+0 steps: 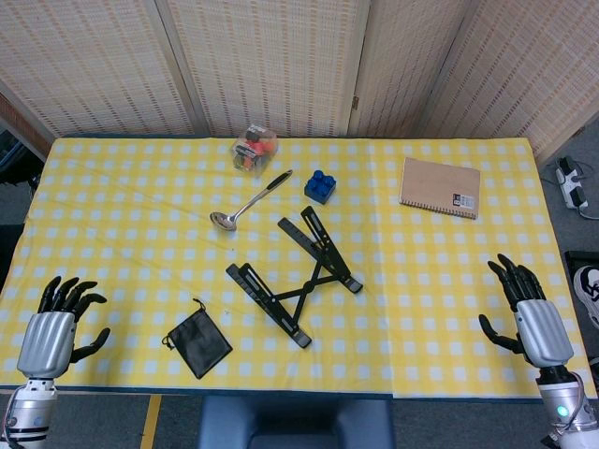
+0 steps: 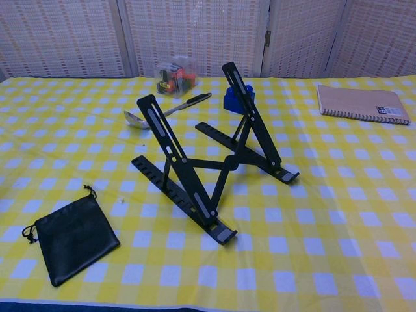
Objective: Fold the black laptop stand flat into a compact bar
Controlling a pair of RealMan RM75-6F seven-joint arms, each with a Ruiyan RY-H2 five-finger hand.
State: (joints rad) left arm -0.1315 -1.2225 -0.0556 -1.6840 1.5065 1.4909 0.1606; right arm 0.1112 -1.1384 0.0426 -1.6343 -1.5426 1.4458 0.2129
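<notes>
Standing unfolded, laptop stand point(image 1: 298, 277) lies between both robot hands.

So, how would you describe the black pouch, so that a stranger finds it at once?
On the yellow checked tablecloth, look at the near edge, left of the open laptop stand. The black pouch lies flat there; it is the only soft item and has a drawstring.
</notes>
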